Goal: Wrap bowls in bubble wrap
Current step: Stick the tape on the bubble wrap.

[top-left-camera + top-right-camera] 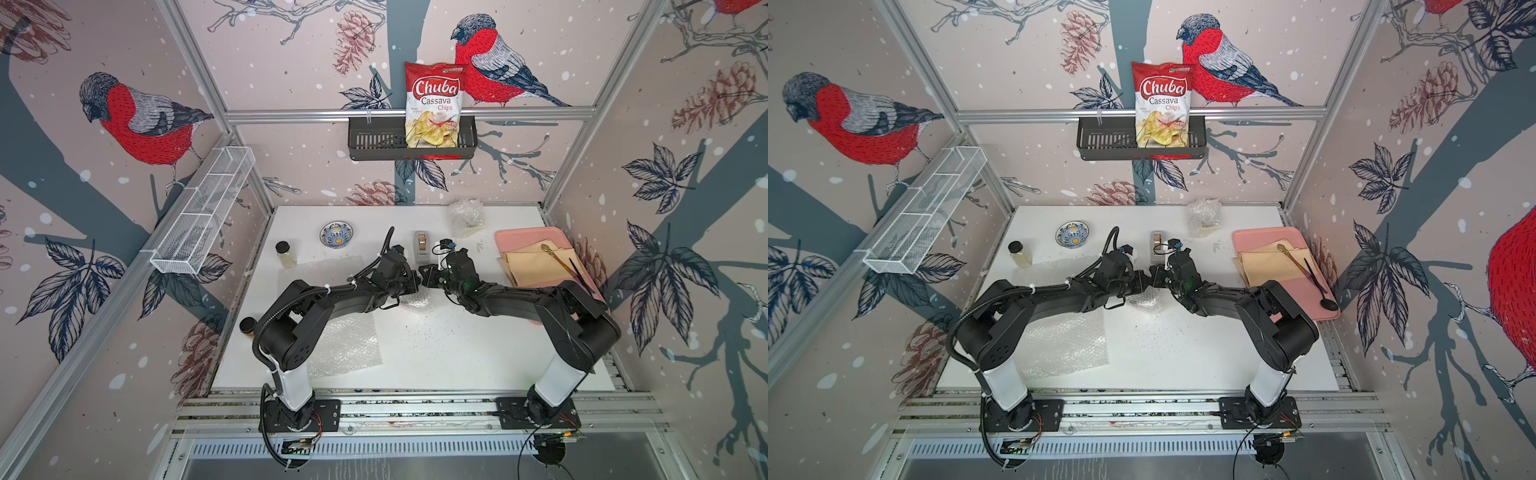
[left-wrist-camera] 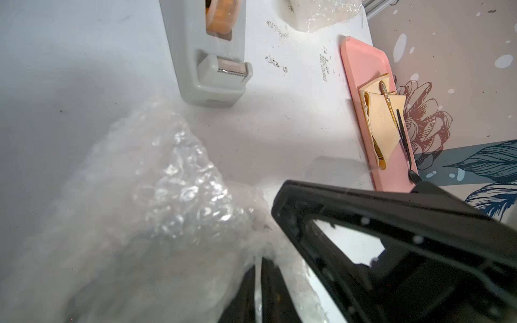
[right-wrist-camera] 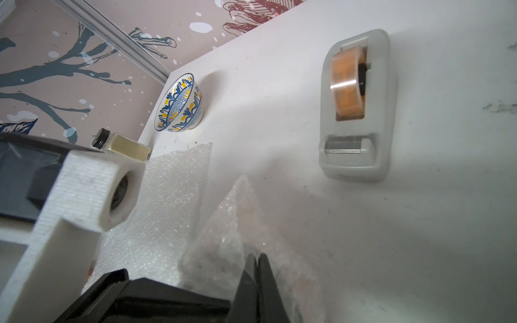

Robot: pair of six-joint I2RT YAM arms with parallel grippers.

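Nearest, in the lower left of a top view, a flat sheet of bubble wrap (image 1: 345, 345) lies unused on the table (image 1: 457, 353). Above it, at mid-frame, both arms meet over a crumpled bubble wrap bundle (image 1: 417, 302). The left gripper (image 2: 258, 270) has its fingers closed on a fold of this bundle. The right gripper (image 3: 256, 264) is closed too, but whether it pinches any film cannot be told.

The step in hand seems to be closing the wrap around a bowl. No bowl shows through the bundle, so this is only a judgement. The next move likely calls for holding the folds down and fixing them, perhaps with tape from the tape dispenser (image 1: 422, 246) just behind.

Farther, toward the upper left of the table, the blue-and-yellow bowl (image 1: 336, 235) stands unwrapped. At the far edge a second bundle (image 1: 466, 217) hides its content.
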